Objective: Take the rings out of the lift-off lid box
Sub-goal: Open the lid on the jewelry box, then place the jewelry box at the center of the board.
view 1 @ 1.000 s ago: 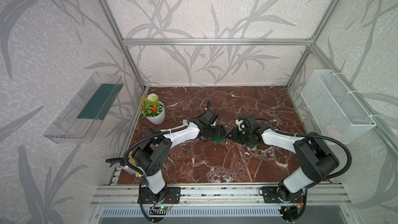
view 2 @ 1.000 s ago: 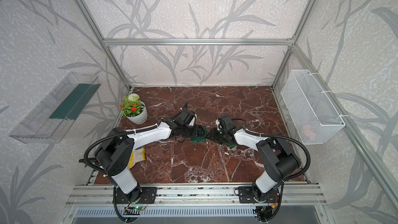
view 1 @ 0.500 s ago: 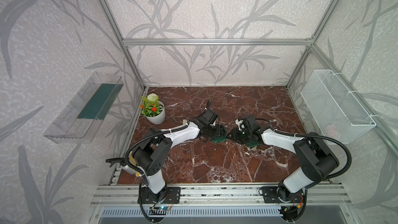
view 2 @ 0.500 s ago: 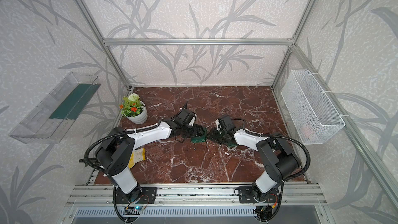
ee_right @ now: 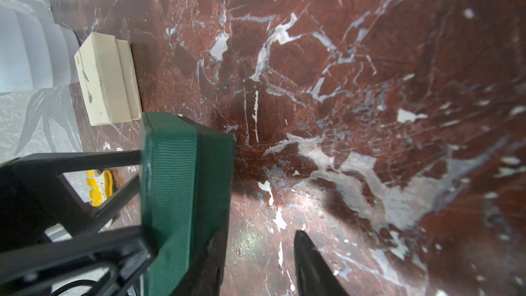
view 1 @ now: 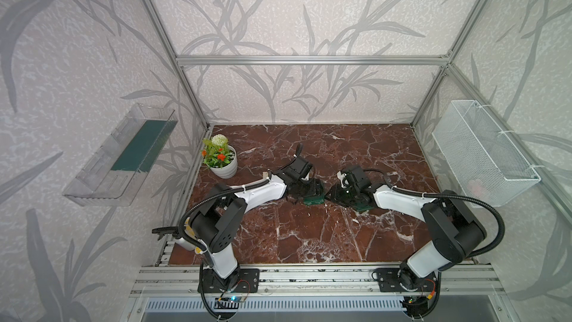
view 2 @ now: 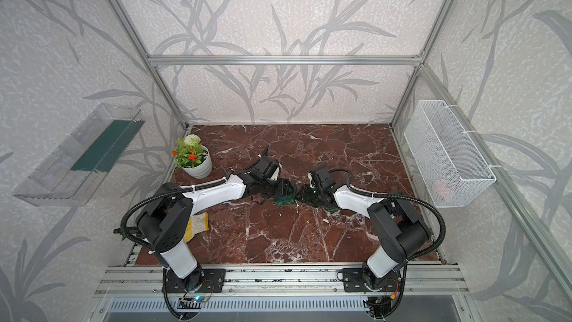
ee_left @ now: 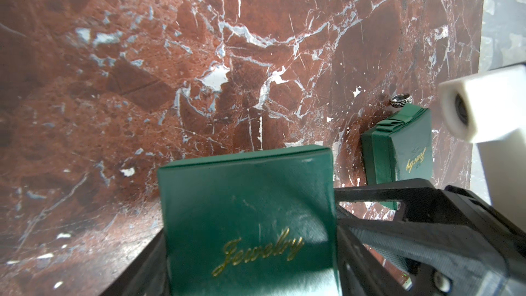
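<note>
You get table (view 1: pixel 309 236): red-brown marble, white veins.
Held box (ee_left: pixel 247 217): dark green, gold "Jewelry" script.
Loose box (ee_left: pixel 404 149): same green, ribbed ribbon bow, gold script.
Ring (ee_left: pixel 400 100): silver, darker centre band.
Cream box (ee_right: pixel 105 78): off-white, small green leaf mark.
Your plant pot (view 1: pixel 226 170): white, ribbed; flowers orange and white, leaves green.
Walls (view 1: pixel 309 10): pale grey, darker grey leaf print.
Wire basket (view 1: pixel 483 156): white mesh.
Wall tray (view 1: pixel 93 181): clear, dark green strip inside.
Cloth (view 2: pixel 196 226): yellow and white.
</note>
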`<state>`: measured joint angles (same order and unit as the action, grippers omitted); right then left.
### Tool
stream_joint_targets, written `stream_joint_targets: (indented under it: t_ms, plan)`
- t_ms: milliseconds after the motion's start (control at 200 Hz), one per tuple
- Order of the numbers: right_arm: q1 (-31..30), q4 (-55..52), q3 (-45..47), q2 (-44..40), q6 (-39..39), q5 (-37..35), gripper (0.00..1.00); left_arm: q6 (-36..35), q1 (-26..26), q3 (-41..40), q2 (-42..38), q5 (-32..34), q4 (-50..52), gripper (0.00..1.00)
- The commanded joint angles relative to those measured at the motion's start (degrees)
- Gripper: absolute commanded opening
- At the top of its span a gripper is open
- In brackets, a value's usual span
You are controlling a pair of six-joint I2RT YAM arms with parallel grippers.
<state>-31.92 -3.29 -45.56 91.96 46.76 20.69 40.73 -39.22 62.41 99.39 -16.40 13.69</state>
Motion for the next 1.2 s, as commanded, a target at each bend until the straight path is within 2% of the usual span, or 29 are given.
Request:
stream_joint_targets:
  t_ms: [0,330,755,1040,1195]
  plan:
    - [-1.69,-0.84,-0.28,1.20,-1.05,1.84,0.43,0.94,-0.60,1.30,-4.16,-4.23,-7.28,0.67]
    - [-1.61,-1.14,1.26,0.36,-0.85,0.35,0.42,1.89,0.11,-1.01,-4.48,-4.79,-8.50,0.66]
    - [-0.54,-8.75,2.47,-3.84,-2.84,-7.33,0.42,-0.68,0.19,-4.59,-3.00,0.27,-6.70,0.64]
    - [-0.60,-13.64,1.82,-7.47,-6.21,-9.44,0.44,-3.69,0.93,-3.43,-10.02,11.00,3.60,0.64]
    - [-0.91,-17.15,0.06,-9.92,-9.41,-10.20,0.46,-5.65,1.58,-6.94,-14.82,16.80,7.68,0.64]
